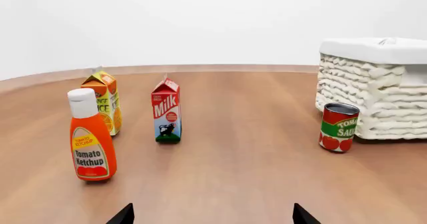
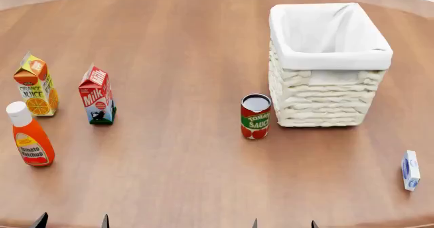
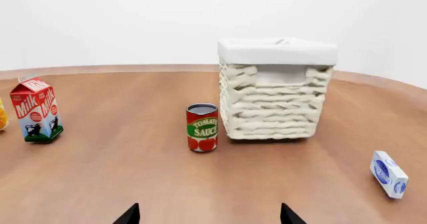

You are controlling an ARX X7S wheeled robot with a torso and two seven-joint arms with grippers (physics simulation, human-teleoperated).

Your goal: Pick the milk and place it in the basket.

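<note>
Standing upright on the wooden table [image 2: 190,45], your milk [image 2: 96,95] shows a red gable top and a cow picture, just beside the orange juice carton [image 2: 35,85]. Your left gripper [image 2: 72,221] and right gripper [image 2: 283,224] sit low at the near edge, fingertips spread, holding nothing. The woven, cloth-lined basket [image 2: 328,68] stands well apart, with a tomato sauce can [image 2: 255,116] beside it.

The red-topped milk [image 2: 96,96] stands upright, well left of the basket [image 2: 329,60], a cream wicker box, cloth-lined, open-topped.
</note>
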